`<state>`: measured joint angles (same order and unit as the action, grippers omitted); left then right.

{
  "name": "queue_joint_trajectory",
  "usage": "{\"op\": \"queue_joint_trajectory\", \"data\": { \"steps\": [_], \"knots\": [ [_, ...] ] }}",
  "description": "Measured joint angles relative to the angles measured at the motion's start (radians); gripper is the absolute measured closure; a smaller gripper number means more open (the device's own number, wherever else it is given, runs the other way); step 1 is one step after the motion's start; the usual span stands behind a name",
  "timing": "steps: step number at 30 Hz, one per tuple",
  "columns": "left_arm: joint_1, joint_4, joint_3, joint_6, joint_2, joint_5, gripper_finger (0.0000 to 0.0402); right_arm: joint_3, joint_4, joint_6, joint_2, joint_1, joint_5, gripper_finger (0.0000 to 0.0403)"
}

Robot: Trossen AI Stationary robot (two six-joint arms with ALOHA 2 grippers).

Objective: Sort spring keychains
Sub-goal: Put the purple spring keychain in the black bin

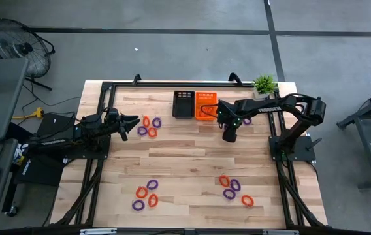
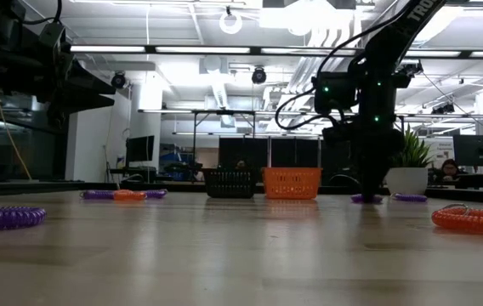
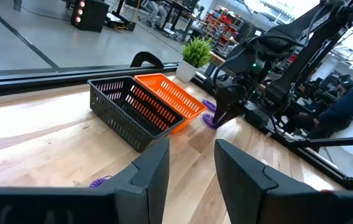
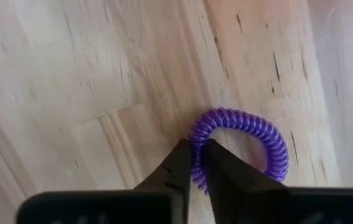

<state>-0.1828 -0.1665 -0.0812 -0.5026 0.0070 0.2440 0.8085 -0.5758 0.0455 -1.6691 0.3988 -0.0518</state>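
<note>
Orange and purple spring keychains lie in loose groups on the wooden table: one (image 1: 149,126) by my left gripper, one (image 1: 145,194) near the front left, one (image 1: 234,189) near the front right. My right gripper (image 4: 195,163) points down beside the orange basket (image 1: 205,106) and is shut on a purple keychain (image 4: 251,134). The black basket (image 1: 183,104) stands against the orange one. My left gripper (image 3: 192,168) is open, held level just left of its group, touching nothing. My right gripper pinches the purple keychain's coil (image 4: 196,146) between its two fingertips, at one spot on the ring's side. The fingers come from above, pointing down. The rest of the ring (image 4: 276,149) lies flat on the table.
A potted plant (image 1: 264,85) stands at the far right corner behind the baskets. Another purple keychain (image 1: 246,121) lies just right of my right gripper. The table's middle is bare wood (image 1: 185,156) between the groups.
</note>
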Motion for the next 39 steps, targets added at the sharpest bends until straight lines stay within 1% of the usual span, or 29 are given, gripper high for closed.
{"op": "queue_joint_trajectory", "data": {
  "steps": [3,7,15,20,26,29,31,35,39],
  "knots": [
    [0.0,0.0,0.0,0.0,0.0,0.0,0.0275,-0.001,0.0,-0.018,0.003,0.0,-0.003,0.0394],
    [0.0,0.0,0.0,0.0,0.0,0.0,0.0275,-0.006,0.001,-0.04,0.041,0.0,-0.001,0.0388],
    [0.0,0.0,0.0,0.0,0.0,0.0,0.0275,-0.009,-0.021,-0.12,0.193,-0.002,0.01,0.0399],
    [0.0,0.0,0.0,0.0,0.0,0.0,0.0275,-0.008,-0.011,-0.167,0.297,-0.002,0.024,0.0396],
    [0.0,0.0,0.0,0.0,0.0,0.0,0.0275,-0.006,0.091,-0.224,0.385,-0.001,0.02,0.0399],
    [0.0,0.0,0.0,0.0,0.0,0.0,0.0275,-0.004,0.164,-0.265,0.395,-0.001,0.012,0.0397],
    [0.0,0.0,0.0,0.0,0.0,0.0,0.0275,0.023,0.191,-0.273,0.394,-0.001,0.008,0.0397],
    [0.0,0.0,0.0,0.0,0.0,0.0,0.0275,0.122,0.207,-0.246,0.359,-0.002,0.023,0.04],
    [0.0,0.0,0.0,0.0,0.0,0.0,0.0275,0.25,0.211,-0.194,0.292,-0.002,0.027,0.0397]
  ]
}}
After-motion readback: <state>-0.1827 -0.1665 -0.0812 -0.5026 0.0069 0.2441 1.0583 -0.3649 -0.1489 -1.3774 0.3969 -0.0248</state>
